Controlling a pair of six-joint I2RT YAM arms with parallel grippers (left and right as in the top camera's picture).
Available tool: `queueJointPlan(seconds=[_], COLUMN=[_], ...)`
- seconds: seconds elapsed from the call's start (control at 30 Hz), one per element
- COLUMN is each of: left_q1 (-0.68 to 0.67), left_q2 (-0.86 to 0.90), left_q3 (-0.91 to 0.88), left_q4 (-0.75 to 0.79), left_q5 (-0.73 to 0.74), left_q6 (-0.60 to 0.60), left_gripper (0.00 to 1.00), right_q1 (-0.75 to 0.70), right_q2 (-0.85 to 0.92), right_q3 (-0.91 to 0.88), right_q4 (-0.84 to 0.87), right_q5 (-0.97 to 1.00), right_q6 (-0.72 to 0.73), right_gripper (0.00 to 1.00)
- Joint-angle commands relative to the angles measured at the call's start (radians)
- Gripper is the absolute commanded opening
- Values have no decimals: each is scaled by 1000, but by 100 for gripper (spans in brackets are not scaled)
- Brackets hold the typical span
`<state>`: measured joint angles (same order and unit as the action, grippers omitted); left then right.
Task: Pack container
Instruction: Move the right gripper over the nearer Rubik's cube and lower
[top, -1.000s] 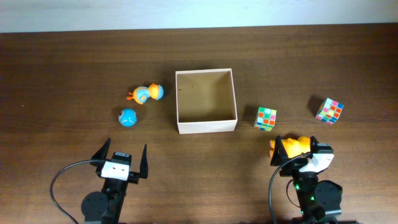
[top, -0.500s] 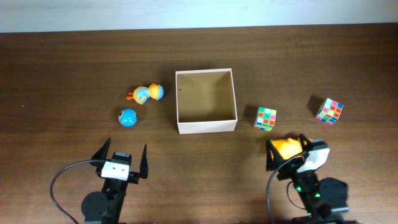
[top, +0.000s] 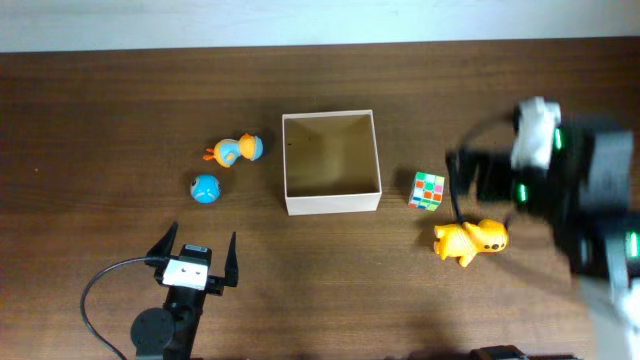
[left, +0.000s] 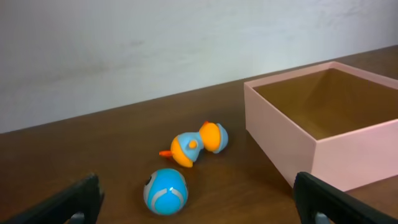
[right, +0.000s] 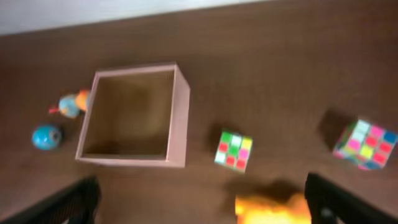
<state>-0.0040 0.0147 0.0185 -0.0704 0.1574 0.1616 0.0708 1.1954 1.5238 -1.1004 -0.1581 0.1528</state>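
The container (top: 332, 204) is a square open box with cream walls and a brown floor, standing mid-table and holding nothing. It also shows in the left wrist view (left: 348, 158) and the right wrist view (right: 180, 118). My left gripper (top: 195, 258) rests open and empty near the front edge, with its jaws (left: 199, 208) wide apart. My right gripper (top: 480, 172) is blurred, raised high over the right side, with its jaws (right: 211, 208) open and empty. An orange toy animal (top: 470, 238) lies on the table below it and shows in the right wrist view (right: 273, 208).
A blue ball (top: 205, 188) and an orange-and-blue duck toy (top: 238, 150) lie left of the container. A colourful puzzle cube (top: 428, 190) sits right of it. A second cube (right: 365, 144) lies further right, hidden under my right arm in the overhead view.
My right arm has risen fast from the front right and swung toward the back. The orange toy that sat between its fingers now lies uncovered on the table. The left arm is still.
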Motion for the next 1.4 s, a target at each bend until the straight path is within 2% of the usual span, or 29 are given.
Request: queueJointPlan(seconds=[0.0,0.07,0.23,0.33,0.4,0.5,0.83,1.17,1.37], left_q1=[5,5,5,5,5,5,5,5,5], left_q2=[-10,-10,-10,-10,-10,-10,-10,-10,-10], left_q3=[-7,-7,-7,-7,-7,-7,-7,-7,-7], left_q4=[0,0,0,0,0,0,0,0,0], left_q5=[-4,-4,-4,-4,-4,-4,-4,-4,-4], left_q6=[13,13,13,13,13,13,13,13,13], left_gripper=[99,99,99,99,99,99,99,99,99], right_q1=[-6,-6,-6,-6,-6,-6,-6,-6,-6], right_q2=[185,294,457,560,619,682,706,706,707], right_q3=[179,234,238,238,235,224,82,-173,-256], right_q4=[-50,-70,-76,-109,-130,-151,-116,124,237], right_q5=[-42,-55,-56,-56,-51,-3,62,66,73], right_q6=[-25,-25,-21,50,104,192,222,32,11], right_gripper=[99,99,99,97,91,90,91,91,91])
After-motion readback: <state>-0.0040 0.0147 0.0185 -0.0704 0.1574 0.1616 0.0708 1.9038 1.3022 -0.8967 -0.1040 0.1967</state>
